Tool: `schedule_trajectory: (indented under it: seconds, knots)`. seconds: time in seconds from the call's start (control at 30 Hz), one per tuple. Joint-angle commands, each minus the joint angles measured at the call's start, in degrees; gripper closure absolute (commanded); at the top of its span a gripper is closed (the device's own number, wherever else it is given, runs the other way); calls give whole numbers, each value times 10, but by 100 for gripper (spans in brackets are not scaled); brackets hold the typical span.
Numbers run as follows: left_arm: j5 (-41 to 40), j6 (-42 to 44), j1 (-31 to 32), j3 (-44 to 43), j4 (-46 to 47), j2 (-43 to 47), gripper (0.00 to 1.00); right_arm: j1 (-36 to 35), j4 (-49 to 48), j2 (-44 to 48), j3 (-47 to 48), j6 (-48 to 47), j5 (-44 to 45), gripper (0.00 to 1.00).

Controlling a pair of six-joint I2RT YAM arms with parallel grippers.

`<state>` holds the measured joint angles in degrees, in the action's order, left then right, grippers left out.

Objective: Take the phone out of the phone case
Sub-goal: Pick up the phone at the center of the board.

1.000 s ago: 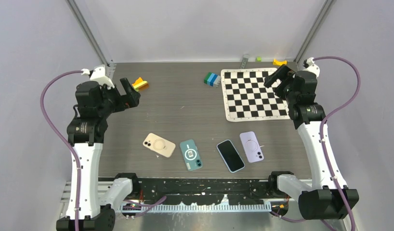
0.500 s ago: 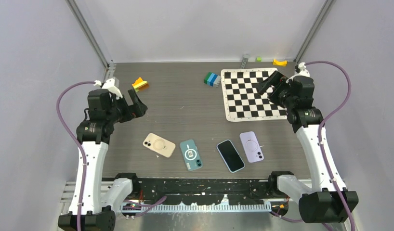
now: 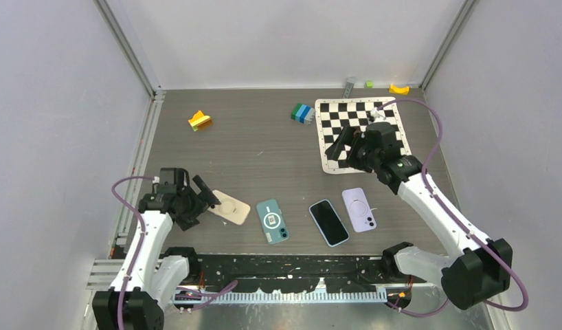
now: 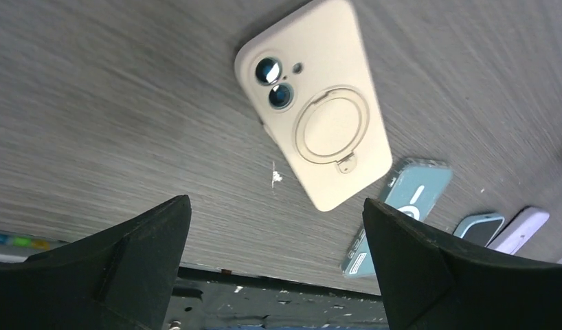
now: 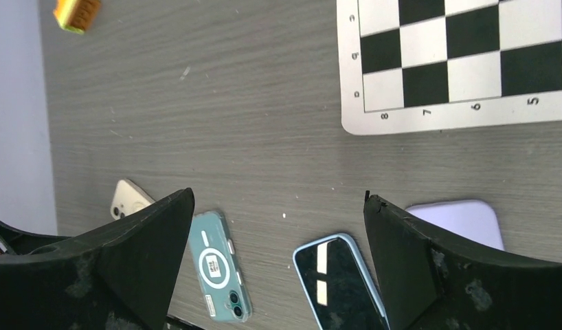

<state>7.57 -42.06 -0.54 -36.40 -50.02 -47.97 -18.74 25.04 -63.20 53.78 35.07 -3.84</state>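
Four phones lie in a row near the front edge. A cream cased phone [image 3: 229,207] [image 4: 314,130] with a ring on its back lies camera side up. Right of it are a teal cased phone [image 3: 273,221] [image 5: 220,275], a blue-edged phone [image 3: 329,222] [image 5: 336,282] lying screen up, and a lilac one [image 3: 358,209] [image 5: 464,220]. My left gripper [image 3: 199,194] [image 4: 276,227] hovers open just left of the cream phone, touching nothing. My right gripper [image 3: 341,146] [image 5: 278,199] hangs open over the chessboard's near left corner, empty.
A chessboard mat [image 3: 364,134] [image 5: 457,62] lies at the back right. Blue-green blocks [image 3: 303,113] sit beside it, and a yellow-orange block [image 3: 200,121] at the back left. Small yellow [image 3: 399,89] and green [image 3: 368,84] pieces rest by the back wall. The black front rail [image 3: 285,265] borders the phones.
My left arm swung down and forward from the back left to beside the cream phone. My right arm moved left and forward to the chessboard's left edge. Both grippers stayed open.
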Motion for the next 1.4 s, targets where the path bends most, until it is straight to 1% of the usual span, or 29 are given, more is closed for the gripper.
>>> schedule_trajectory:
  seconds: [0.0, 0.07, 0.17, 0.27, 0.4, 0.5, 0.67, 0.73, 0.87, 0.97, 1.0, 1.07, 1.1, 1.17, 1.3, 1.37]
  knots:
    - [-24, -119, 33, 30, 91, -19, 0, -32, -22, -29, -6, 23, 67, 0]
    - [-47, -137, 54, 25, 109, -54, 0, -39, -30, -47, -3, 23, 66, 0]
    - [-99, -166, 96, 3, 114, -113, 0, -44, -34, -80, 13, 20, 63, 0]
    - [-133, -201, 135, -19, 127, -171, 0, -49, -33, -104, 25, 18, 66, 0]
    - [-187, -264, 169, -60, 86, -228, 0, -51, -24, -108, 28, 10, 79, 0]
    - [-209, -291, 182, -84, 68, -265, 0, -52, -18, -106, 22, 4, 93, 0]
    - [-207, -297, 186, -115, 50, -321, 0, -52, -20, -114, 22, 1, 98, 0]
    - [-220, -295, 186, -122, 35, -328, 0, -52, -18, -120, 28, -3, 96, 0]
    - [-247, -274, 185, -112, 47, -298, 1, -52, -22, -135, 37, -15, 78, 3]
    - [-251, -254, 178, -101, 67, -278, 5, -55, -39, -149, 44, -32, 38, 6]
    - [-250, -247, 175, -99, 71, -276, 7, -60, -44, -152, 44, -35, 13, 10]
    - [-248, -239, 165, -93, 76, -276, 12, -74, -70, -161, 47, -49, -17, 18]
    - [-245, -234, 159, -88, 82, -278, 14, -88, -76, -167, 51, -58, -29, 20]
    - [-241, -227, 148, -76, 94, -283, 18, -114, -87, -183, 61, -72, -35, 26]
    - [-237, -213, 128, -58, 119, -302, 23, -172, -102, -229, 90, -104, -39, 29]
    - [-232, -204, 116, -48, 138, -307, 28, -205, -102, -257, 110, -128, -29, 29]
